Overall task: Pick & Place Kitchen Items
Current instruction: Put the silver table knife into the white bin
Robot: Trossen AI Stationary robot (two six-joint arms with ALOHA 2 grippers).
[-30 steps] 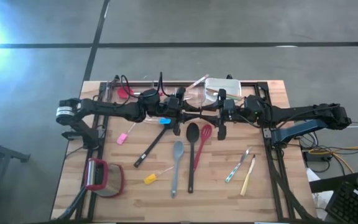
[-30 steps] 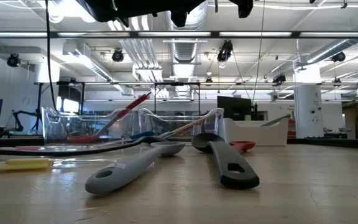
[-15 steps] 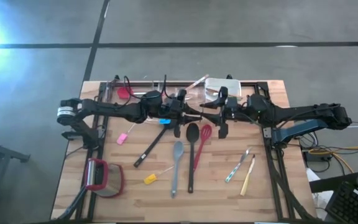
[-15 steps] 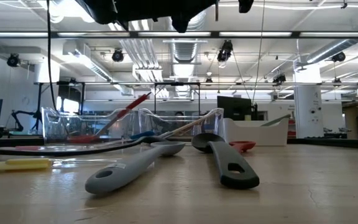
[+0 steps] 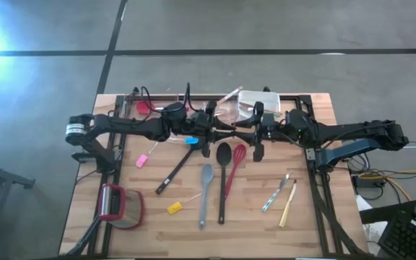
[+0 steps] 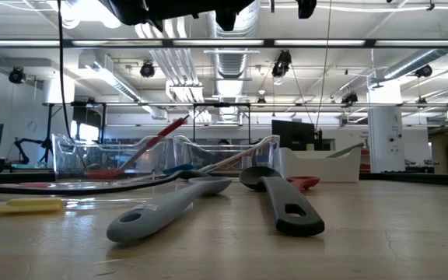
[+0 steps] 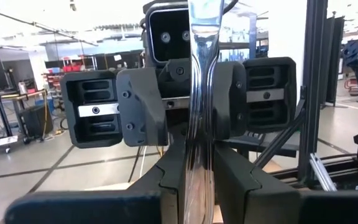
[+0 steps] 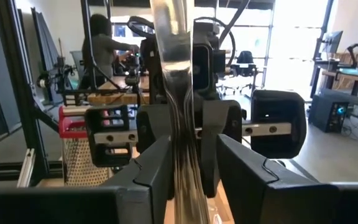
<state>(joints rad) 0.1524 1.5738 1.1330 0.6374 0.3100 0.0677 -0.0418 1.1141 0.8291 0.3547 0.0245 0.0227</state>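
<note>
High above the table's middle my two grippers meet tip to tip. My left gripper (image 5: 221,133) (image 7: 199,155) is shut on a shiny metal utensil (image 7: 199,93). My right gripper (image 5: 245,133) (image 8: 191,149) faces it, open, with its fingers either side of the same utensil (image 8: 180,93) and a gap on one side. On the table below lie a black spoon (image 5: 223,177), a grey spoon (image 5: 205,193), a red whisk (image 5: 235,167), a long black utensil (image 5: 175,172), metal (image 5: 275,195) and wooden cutlery (image 5: 289,204), and pink (image 5: 144,159), yellow (image 5: 174,208) and blue pieces (image 5: 191,140). My left gripper pinches the metal utensil's narrow handle strip (image 7: 199,177) between its two fingers, with one flat side against each finger. The fingers reach out about level toward the table's right side. The utensil is lifted clear of the table and its ends run out of the picture. My right gripper has one finger (image 8: 157,168) close against the strip; I cannot tell whether it touches.
A clear tub (image 5: 226,108) and a white tub (image 5: 258,101) stand at the far edge behind the grippers. A red-framed round object (image 5: 121,206) lies near the left front. Black frame rails (image 5: 316,180) run along the table's sides. Bare wood shows at the near right.
</note>
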